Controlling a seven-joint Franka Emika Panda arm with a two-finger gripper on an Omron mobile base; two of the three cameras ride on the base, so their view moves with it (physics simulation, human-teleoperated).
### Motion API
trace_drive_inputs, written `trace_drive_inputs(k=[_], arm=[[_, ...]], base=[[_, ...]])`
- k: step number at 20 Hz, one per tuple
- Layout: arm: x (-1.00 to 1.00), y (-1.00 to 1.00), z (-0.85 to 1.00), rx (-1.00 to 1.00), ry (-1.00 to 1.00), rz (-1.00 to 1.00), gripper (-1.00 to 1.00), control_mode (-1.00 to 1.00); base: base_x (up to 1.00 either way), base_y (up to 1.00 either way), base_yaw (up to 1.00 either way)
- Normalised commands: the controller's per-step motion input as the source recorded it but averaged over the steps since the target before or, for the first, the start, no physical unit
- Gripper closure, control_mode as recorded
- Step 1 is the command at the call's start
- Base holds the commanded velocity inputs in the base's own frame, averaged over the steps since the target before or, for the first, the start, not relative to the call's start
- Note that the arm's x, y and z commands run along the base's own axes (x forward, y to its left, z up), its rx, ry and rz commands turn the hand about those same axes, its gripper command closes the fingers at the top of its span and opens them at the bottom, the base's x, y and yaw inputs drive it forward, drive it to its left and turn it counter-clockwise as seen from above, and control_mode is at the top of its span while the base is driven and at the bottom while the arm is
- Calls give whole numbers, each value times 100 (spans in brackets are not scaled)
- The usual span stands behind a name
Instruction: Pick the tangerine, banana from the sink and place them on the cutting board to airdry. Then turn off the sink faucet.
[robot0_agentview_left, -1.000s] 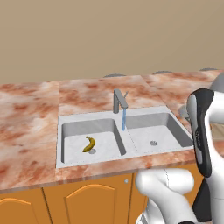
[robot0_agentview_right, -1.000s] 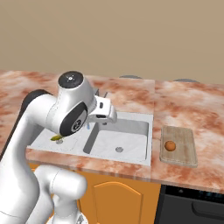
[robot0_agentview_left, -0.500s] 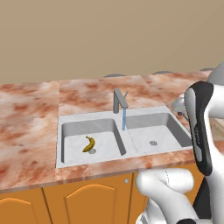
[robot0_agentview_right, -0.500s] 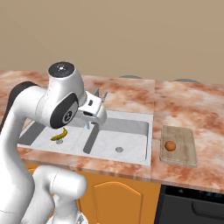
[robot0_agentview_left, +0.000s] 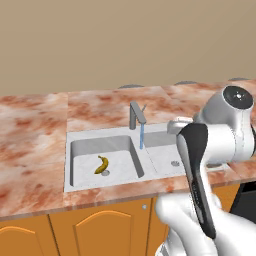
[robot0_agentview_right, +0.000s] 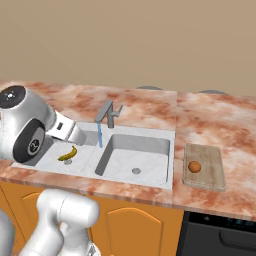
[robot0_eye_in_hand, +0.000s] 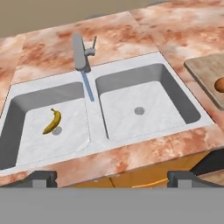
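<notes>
Gripper (robot0_eye_in_hand: 112, 177) wide apart above sink (robot0_eye_in_hand: 144, 72) w/ banana (robot0_eye_in_hand: 52, 121) inside.

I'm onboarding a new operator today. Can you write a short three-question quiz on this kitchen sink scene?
1. True or false: the tangerine lies on the cutting board.
2. Where does the banana lie? A) right basin B) left basin C) counter
3. Fill in: water runs from the sink faucet, so it is turned ___.

Key: 1 true; 2 B, in the sink, by the drain; 3 on.
</notes>
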Motion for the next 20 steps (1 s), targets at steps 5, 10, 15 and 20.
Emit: trace_drive_inputs(k=[5,10,15,20], arm=[[1,85,0,0,-13,-10,-100,-100],[14,62,1,2,-1,-1,-100,-100],[27,53,6,8,12,-1,-100,-100],[37,37,0,6,14,0,-100,-100]], base=[[0,0,0],[0,0,0],[0,0,0],[0,0,0]])
